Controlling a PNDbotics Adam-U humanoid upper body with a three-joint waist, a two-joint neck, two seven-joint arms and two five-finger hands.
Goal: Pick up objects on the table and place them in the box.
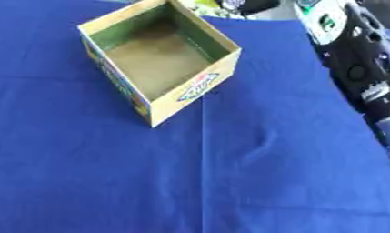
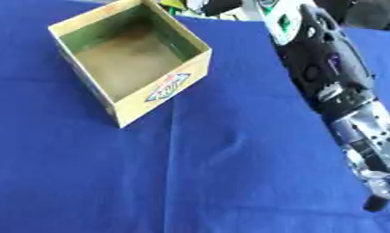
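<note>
**A:** Far left on the blue cloth [image 1: 229,182] sat the box [image 1: 194,88], open top, standing on its base, turned so one corner pointed near. Nothing visible inside it.

**B:** Objects to pick?

**A:** None showed on the cloth. Some clutter past the far edge [image 2: 182,5], too blurred to name.

**B:** Box handling?

**A:** Looked like thin printed cardboard, so my guess was light, a bit flexible at the walls, easy to shove sideways. I'd drop things in from above and keep off the rim. If it needed moving, I'd pinch one wall near a corner.

**B:** Hands?

**A:** Left hand wasn't in either view. Right arm [image 2: 325,63] ran down the right edge, well apart from the box. The right hand [image 2: 376,203] was out of view past the top edge; couldn't tell whether it was spread or curled.
</note>
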